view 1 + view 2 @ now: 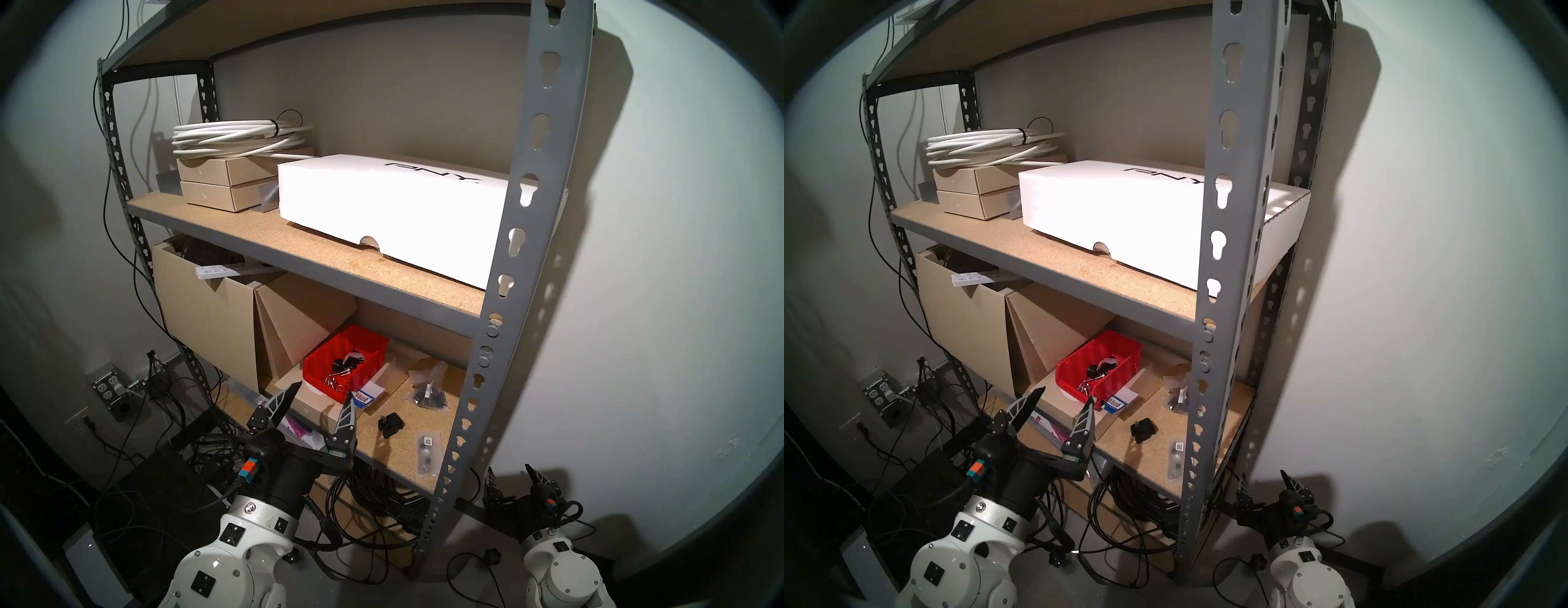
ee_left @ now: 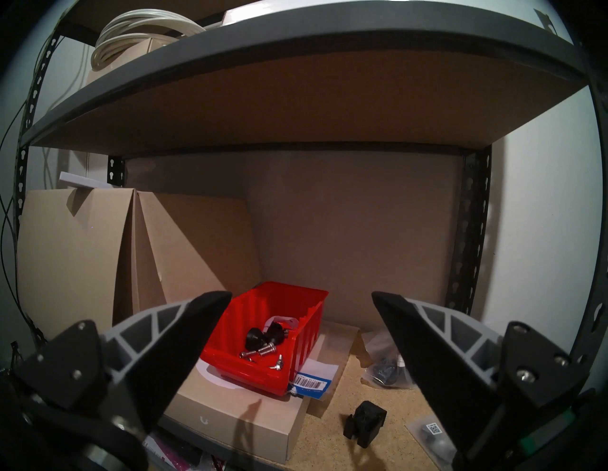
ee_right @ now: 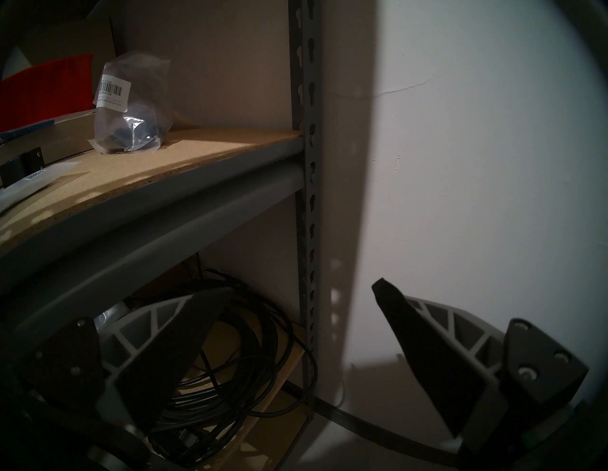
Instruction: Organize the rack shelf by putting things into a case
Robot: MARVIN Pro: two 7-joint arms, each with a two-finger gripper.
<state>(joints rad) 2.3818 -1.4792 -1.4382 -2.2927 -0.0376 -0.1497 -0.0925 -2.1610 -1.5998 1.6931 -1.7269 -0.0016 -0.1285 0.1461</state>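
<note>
On the lower rack shelf (image 1: 382, 452) a red case (image 1: 345, 361) sits on a flat tan box (image 2: 246, 414) and holds black knobs and screws. To its right, on the bare board, lie a black clip-like part (image 1: 391, 424), a flat clear packet with a white label (image 1: 427, 452) and a clear bag of black parts (image 1: 428, 395). My left gripper (image 1: 324, 389) hovers open and empty at the shelf's front edge, facing the case (image 2: 273, 329), with the clip (image 2: 365, 419) to its right. My right gripper (image 1: 509, 469) is open and empty, low outside the right upright, below the shelf (image 3: 197, 148).
Large tan cardboard boxes (image 1: 203, 314) fill the lower shelf's left. The upper shelf carries a white PNY box (image 1: 390, 212) and a white coiled cable (image 1: 237, 136). A grey front upright (image 1: 500, 297) stands at the right. Black cables (image 3: 223, 361) lie tangled below.
</note>
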